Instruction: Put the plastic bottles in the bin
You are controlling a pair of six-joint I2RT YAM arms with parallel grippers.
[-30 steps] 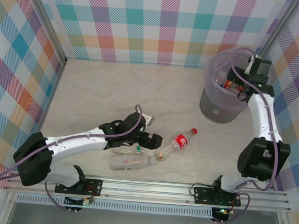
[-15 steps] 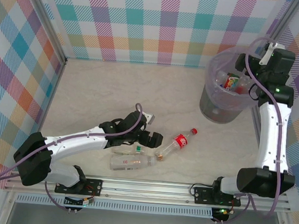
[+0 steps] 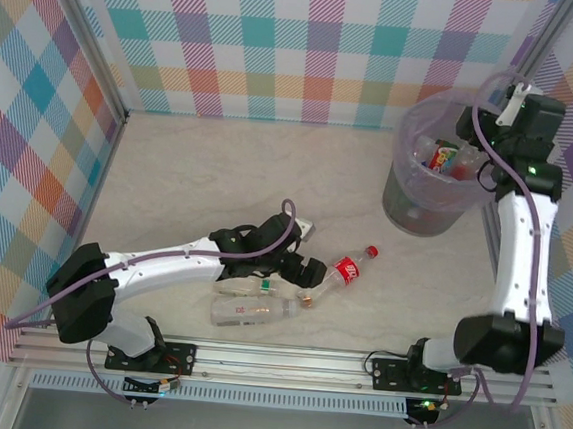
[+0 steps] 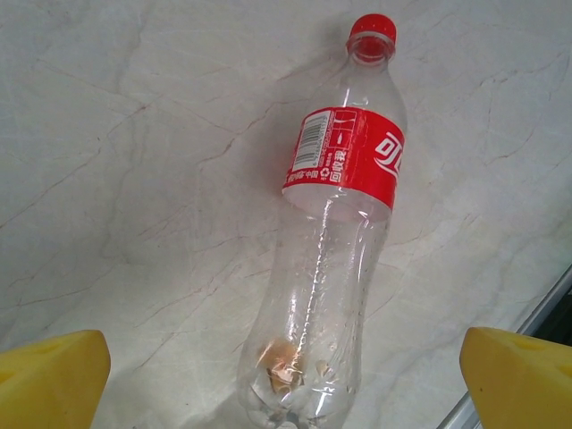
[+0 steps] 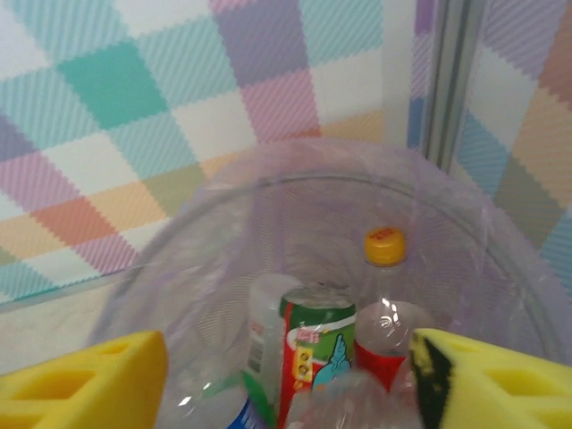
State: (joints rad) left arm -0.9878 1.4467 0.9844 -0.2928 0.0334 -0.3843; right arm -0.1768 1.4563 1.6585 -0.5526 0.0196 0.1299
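A clear plastic bottle (image 4: 335, 223) with a red label and red cap lies on the table, cap pointing away. My left gripper (image 4: 286, 384) is open, and the bottle's base lies below its yellow fingertips (image 4: 49, 380). From above, this gripper (image 3: 307, 272) is at the bottom end of that bottle (image 3: 345, 272). Two clear bottles (image 3: 253, 312) lie side by side just in front of my left arm. My right gripper (image 5: 290, 384) hangs open over the bin (image 5: 313, 197), nothing between its fingers. Inside stand several bottles, one green-labelled (image 5: 317, 349), one orange-capped (image 5: 386, 268).
The bin (image 3: 417, 211) stands at the back right beside the checked wall and a metal corner post (image 3: 543, 36). A metal rail (image 3: 284, 360) runs along the near edge. Bare table stretches between the lying bottles and the bin.
My left arm has slid right until its fingers are above and near the red-labelled bottle's base. My right arm has lifted up and back from inside the bin.
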